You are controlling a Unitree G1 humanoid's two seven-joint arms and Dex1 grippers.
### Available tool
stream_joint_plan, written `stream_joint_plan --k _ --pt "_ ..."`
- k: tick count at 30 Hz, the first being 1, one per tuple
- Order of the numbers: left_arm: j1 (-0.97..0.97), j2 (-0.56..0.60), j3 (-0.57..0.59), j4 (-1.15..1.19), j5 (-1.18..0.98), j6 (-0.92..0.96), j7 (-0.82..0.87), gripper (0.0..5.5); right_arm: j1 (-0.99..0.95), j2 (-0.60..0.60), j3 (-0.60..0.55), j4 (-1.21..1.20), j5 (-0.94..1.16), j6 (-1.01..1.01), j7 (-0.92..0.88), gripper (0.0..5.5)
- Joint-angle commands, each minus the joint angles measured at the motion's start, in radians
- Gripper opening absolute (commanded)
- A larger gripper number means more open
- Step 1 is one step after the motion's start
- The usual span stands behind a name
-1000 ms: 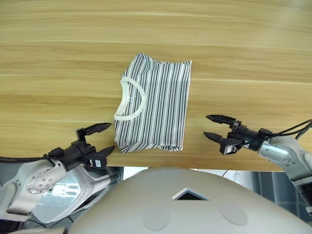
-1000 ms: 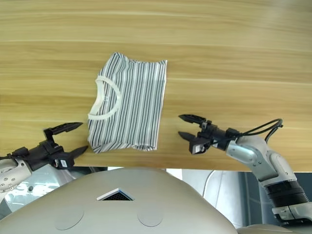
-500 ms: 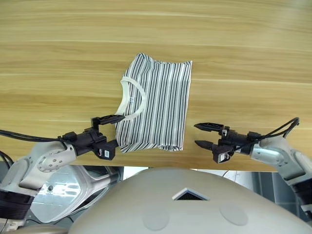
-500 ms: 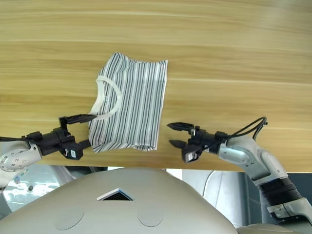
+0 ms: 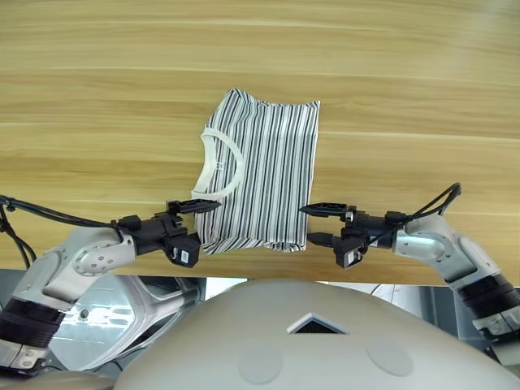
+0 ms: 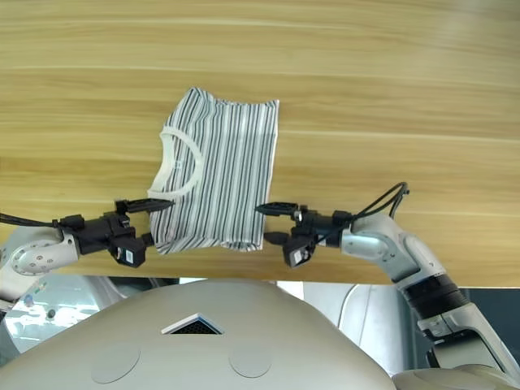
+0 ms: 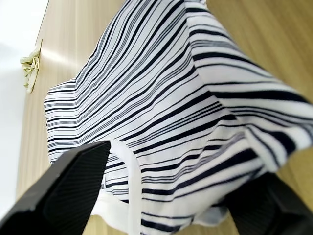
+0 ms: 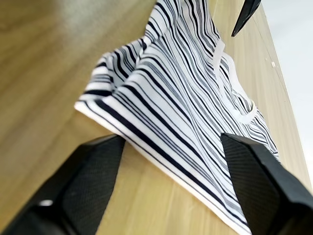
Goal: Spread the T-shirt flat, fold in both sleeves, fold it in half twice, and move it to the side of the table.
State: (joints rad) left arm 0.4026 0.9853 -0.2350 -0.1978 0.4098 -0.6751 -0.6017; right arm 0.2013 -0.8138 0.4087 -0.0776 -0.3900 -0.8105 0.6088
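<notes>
**Q:** So how far along is this fold?

**A:** I'd say a bit past halfway. The black-and-white striped cotton T-shirt point(image 5: 260, 175) lies on the pale wooden table point(image 5: 406, 81) as a narrow upright rectangle, close to the near edge. No sleeves stick out, so they look tucked in. The white ribbed collar point(image 5: 218, 166) sits right on the left side as a half-ring, which to me reads as one lengthwise fold done.

**Q:** And the grippers?

**A:** The left gripper point(image 5: 199, 223) is at the near-left corner and the right gripper point(image 5: 306, 223) at the near-right corner. Both have their jaws spread wide, one finger on each side of the cloth at its corner, and nothing is pinched yet. The wrist views show the hem sitting in the gap, not squeezed.

**Q:** What's left, then?

**A:** My guess is clamping those near corners, carrying them over to the far edge for the second half-fold, then sliding the bundle off to the side of the table.
</notes>
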Motion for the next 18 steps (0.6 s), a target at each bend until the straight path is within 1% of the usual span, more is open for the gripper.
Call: stream_joint_plan --k 1,4,5,11,18 --pt "0.019 0.021 -0.065 0.058 0.039 0.016 -0.071 3.26 0.032 -0.067 -0.011 -0.04 0.047 -0.003 0.039 3.61" --pt "-0.001 0.013 -0.082 0.078 0.036 0.018 -0.067 2.77 0.048 -0.092 -0.01 -0.061 0.068 -0.001 0.061 3.61" --pt "-0.009 0.008 -0.089 0.084 0.037 0.018 -0.066 2.52 0.05 -0.093 -0.009 -0.063 0.074 0.001 0.063 3.61" --pt "-0.039 -0.001 -0.108 0.102 0.031 0.008 -0.058 1.5 -0.019 -0.016 0.013 0.02 0.059 0.018 0.056 3.61" --pt "-0.064 -0.008 -0.122 0.12 0.034 -0.001 -0.05 0.31 -0.07 0.041 0.035 0.116 0.052 0.008 0.048 3.61"
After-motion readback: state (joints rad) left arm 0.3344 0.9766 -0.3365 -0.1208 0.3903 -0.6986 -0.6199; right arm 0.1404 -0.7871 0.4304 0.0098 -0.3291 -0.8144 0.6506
